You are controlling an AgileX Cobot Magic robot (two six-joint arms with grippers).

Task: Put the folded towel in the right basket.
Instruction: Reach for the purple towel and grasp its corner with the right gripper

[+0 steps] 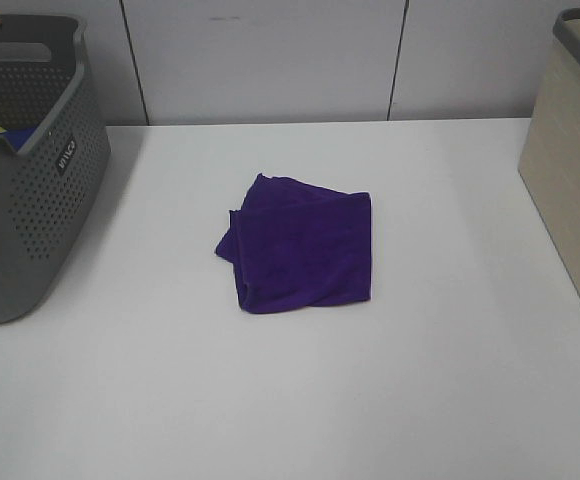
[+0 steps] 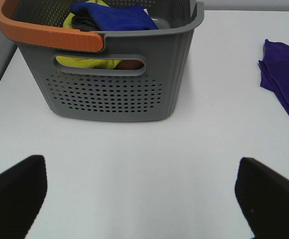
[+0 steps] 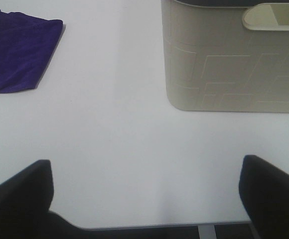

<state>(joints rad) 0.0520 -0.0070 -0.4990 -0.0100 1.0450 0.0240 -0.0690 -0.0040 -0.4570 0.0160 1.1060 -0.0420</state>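
A folded purple towel (image 1: 300, 245) lies on the white table (image 1: 290, 400) near the middle. It also shows in the left wrist view (image 2: 286, 77) and in the right wrist view (image 3: 17, 57). The beige right basket (image 1: 575, 170) stands at the table's right edge; the right wrist view shows its wall (image 3: 234, 69). My left gripper (image 2: 142, 199) is open and empty over bare table near the grey basket. My right gripper (image 3: 147, 199) is open and empty near the table's front edge, before the beige basket. Neither gripper shows in the high view.
A grey perforated basket (image 1: 25, 170) with an orange handle (image 2: 45, 35) stands at the left, holding blue and yellow cloths (image 2: 109, 17). A panelled wall (image 1: 270, 60) runs behind the table.
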